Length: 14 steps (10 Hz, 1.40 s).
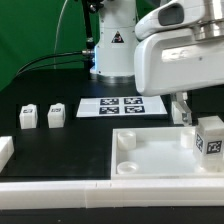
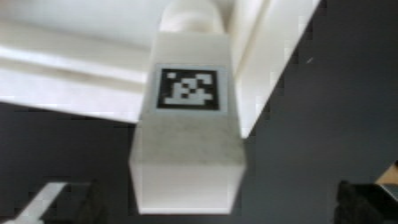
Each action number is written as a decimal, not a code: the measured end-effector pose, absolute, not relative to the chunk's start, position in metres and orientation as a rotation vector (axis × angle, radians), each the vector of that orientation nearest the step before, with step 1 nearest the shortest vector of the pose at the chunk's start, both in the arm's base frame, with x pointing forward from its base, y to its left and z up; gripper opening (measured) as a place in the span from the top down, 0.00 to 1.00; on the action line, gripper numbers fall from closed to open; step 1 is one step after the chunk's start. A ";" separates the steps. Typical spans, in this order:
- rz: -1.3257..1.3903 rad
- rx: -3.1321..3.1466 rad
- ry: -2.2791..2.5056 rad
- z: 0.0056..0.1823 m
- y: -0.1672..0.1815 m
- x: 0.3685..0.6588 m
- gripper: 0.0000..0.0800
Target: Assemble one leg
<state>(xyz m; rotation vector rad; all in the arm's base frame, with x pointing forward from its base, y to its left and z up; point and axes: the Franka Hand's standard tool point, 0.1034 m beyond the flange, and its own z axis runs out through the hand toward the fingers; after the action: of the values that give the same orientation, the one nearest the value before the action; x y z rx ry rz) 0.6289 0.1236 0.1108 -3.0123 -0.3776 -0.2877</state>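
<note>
A small white stubby plastic leg (image 1: 209, 136) with a square black-and-white marker is seen standing at the large white square panel (image 1: 150, 158), the open tool (image 1: 183, 110) just beside it. Seating appears in hand; next, closing around it and screwing in seems called for.

The gripper (image 1: 184, 110) is mostly hidden behind the arm's white housing (image 1: 175, 55) — jaws unclear. The leg (image 2: 187, 120) looks blurred in the wrist view — its top is fully visible.
</note>
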 end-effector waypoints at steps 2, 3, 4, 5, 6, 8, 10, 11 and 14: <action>0.049 -3.014 -0.382 0.112 0.123 0.624 0.19; 0.168 -3.006 -0.380 0.113 0.121 0.628 0.19; 0.266 -2.998 -0.374 0.113 0.117 0.630 0.19; 0.230 -3.001 -0.374 0.112 0.118 0.635 0.19; 0.232 -3.001 -0.374 0.111 0.118 0.635 0.19; 0.230 -3.001 -0.371 0.109 0.118 0.635 0.19; 0.207 -3.008 -0.357 0.101 0.112 0.638 0.19; 0.200 -3.011 -0.347 0.099 0.108 0.638 0.19; 0.178 -3.011 -0.346 0.093 0.109 0.637 0.19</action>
<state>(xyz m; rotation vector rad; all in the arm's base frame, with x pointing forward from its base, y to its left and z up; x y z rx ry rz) 0.6366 0.1091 0.0930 -3.0112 -0.3462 0.1782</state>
